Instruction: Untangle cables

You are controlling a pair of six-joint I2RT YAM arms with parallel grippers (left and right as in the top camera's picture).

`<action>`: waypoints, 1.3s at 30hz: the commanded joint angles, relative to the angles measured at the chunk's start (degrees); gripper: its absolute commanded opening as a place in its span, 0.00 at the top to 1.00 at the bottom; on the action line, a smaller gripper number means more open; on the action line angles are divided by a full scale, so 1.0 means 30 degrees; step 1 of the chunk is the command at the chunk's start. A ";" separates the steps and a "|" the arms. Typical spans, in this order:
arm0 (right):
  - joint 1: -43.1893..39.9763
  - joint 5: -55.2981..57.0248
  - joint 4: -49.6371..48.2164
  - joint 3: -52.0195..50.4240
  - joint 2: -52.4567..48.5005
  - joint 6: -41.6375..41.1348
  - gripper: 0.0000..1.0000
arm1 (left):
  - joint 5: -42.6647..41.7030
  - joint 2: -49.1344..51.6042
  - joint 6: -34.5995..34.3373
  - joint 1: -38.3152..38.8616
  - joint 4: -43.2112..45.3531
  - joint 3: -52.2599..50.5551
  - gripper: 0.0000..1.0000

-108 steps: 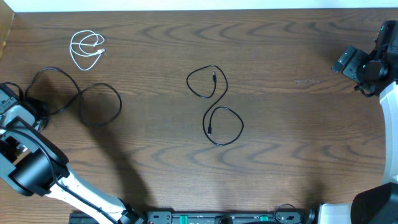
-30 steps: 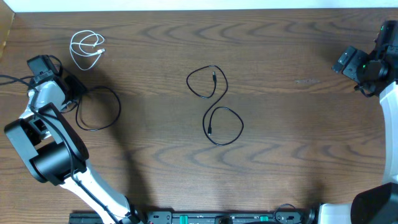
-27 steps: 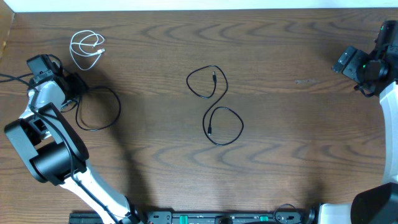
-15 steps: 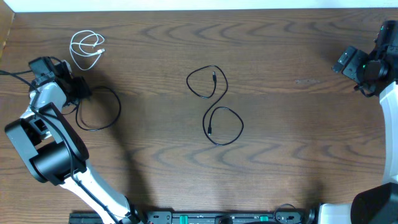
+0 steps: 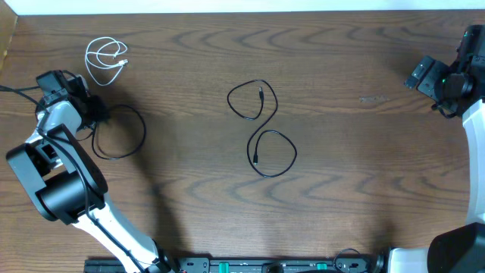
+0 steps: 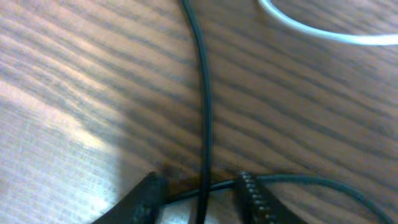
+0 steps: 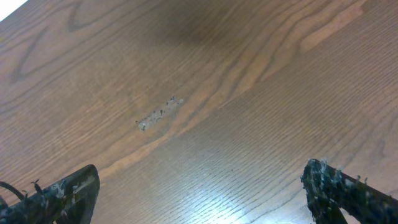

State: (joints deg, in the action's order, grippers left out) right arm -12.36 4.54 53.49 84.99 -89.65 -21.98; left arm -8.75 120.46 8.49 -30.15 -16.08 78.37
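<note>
A black cable (image 5: 143, 127) loops on the table at the left, its left part hidden under my left arm. My left gripper (image 5: 95, 114) is low over it. In the left wrist view the jaws (image 6: 200, 190) are open and straddle one strand of this black cable (image 6: 204, 112), with another strand crossing at the fingertips. A white cable (image 5: 106, 61) lies coiled just beyond it and shows in the left wrist view (image 6: 323, 32). A second black cable (image 5: 264, 123) lies in a figure-eight at the table's middle. My right gripper (image 5: 415, 78) (image 7: 205, 193) is wide open and empty at the far right.
A pale scuff mark (image 5: 373, 98) (image 7: 160, 113) is on the wood ahead of the right gripper. Thick black cords (image 5: 15, 92) run off the left edge by the left arm. The arm bases and a rail (image 5: 258, 265) sit along the front edge.
My left arm has swung up from the front left onto the left black cable, then crept slightly right. The cable's left loop is now under the arm. The right arm has not moved.
</note>
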 commanded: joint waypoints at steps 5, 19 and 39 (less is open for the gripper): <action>0.0007 0.0146 0.0029 -0.0007 -0.0087 -0.0233 0.01 | 0.1384 0.1246 -0.1166 -0.0583 0.0182 -0.0226 0.85; 0.0007 0.0146 0.0029 -0.0007 -0.0087 -0.0233 0.01 | 0.1355 0.0291 -0.1588 -0.1639 0.0277 0.0488 0.48; 0.0007 0.0146 0.0029 -0.0007 -0.0087 -0.0233 0.01 | 0.5013 -0.2419 -1.1664 -0.5523 -0.2492 -0.0189 0.20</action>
State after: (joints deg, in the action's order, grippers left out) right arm -12.36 4.54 53.49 84.99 -89.67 -21.98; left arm 1.02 111.74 -22.72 -43.92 -22.50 79.20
